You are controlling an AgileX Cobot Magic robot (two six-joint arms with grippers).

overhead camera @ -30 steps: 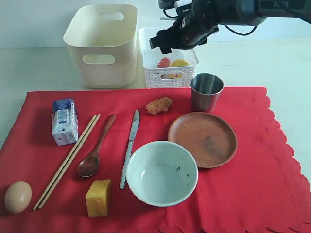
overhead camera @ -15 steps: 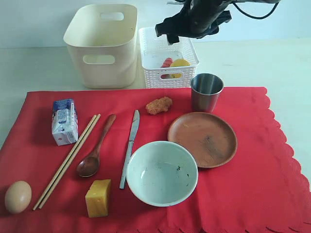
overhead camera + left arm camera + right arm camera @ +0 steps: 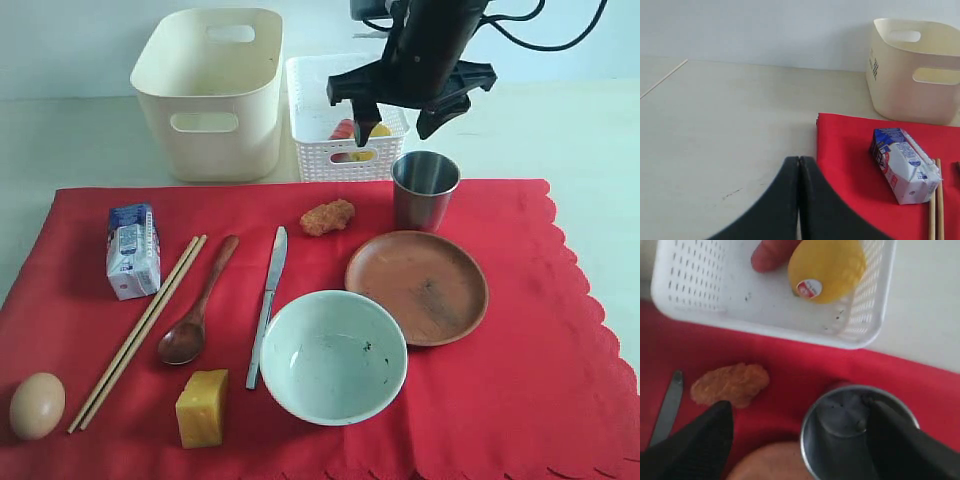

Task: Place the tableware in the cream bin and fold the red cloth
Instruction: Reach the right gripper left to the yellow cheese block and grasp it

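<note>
1. Red cloth (image 3: 540,380) covers the desk's near half; folding it should come last.
2. Cream bin (image 3: 210,95) sits by the far edge, left of centre.
3. Right gripper (image 3: 395,125) hangs with fingers spread. Left gripper (image 3: 799,200) is pinched together toward the left edge.
4. Steel cup (image 3: 425,190) stands upright mid-desk under the right gripper. Best move: pinch one wall and lift straight.

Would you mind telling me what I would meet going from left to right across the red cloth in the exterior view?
egg → milk carton → wooden spoon → table knife → bowl → brown plate
</note>
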